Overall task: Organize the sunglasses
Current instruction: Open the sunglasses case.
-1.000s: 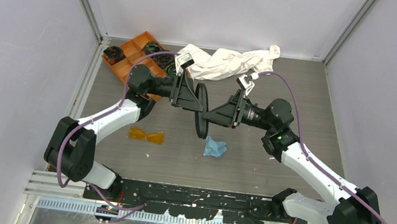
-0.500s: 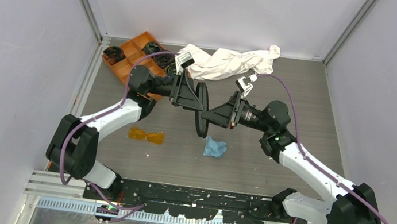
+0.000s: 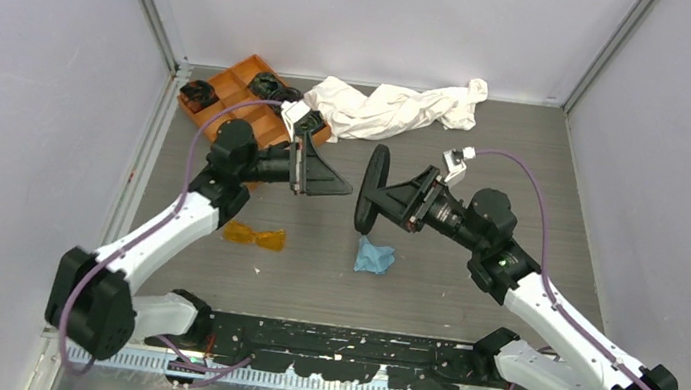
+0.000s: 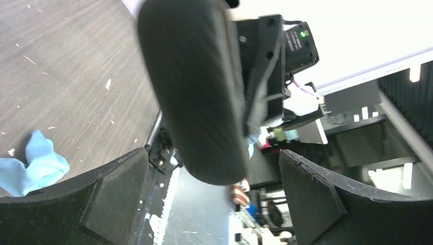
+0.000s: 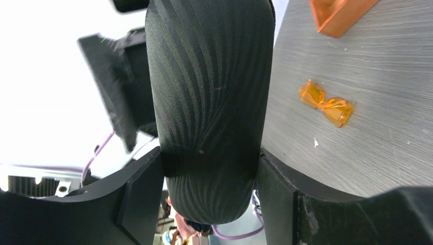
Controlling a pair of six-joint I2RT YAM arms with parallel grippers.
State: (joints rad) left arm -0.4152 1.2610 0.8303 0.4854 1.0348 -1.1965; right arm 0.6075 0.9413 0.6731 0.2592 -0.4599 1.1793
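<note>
**Right hand clamped, left hand spread**

The white-and-black left arm [image 3: 165, 232] reaches from its base at the near left edge forward and inward, its wrist pointing right. The left hand [image 3: 342, 190] has its black fingers [image 4: 115, 196] spread wide, gripping nothing. The right arm [image 3: 548, 308] stretches from the near right toward the middle, its wrist pointing left. The right hand [image 3: 383, 198] faces the left one, a little apart. Its fingers [image 5: 145, 196] press on both sides of a black oval ribbed glasses case [image 5: 209, 102], which is held on edge.
</note>
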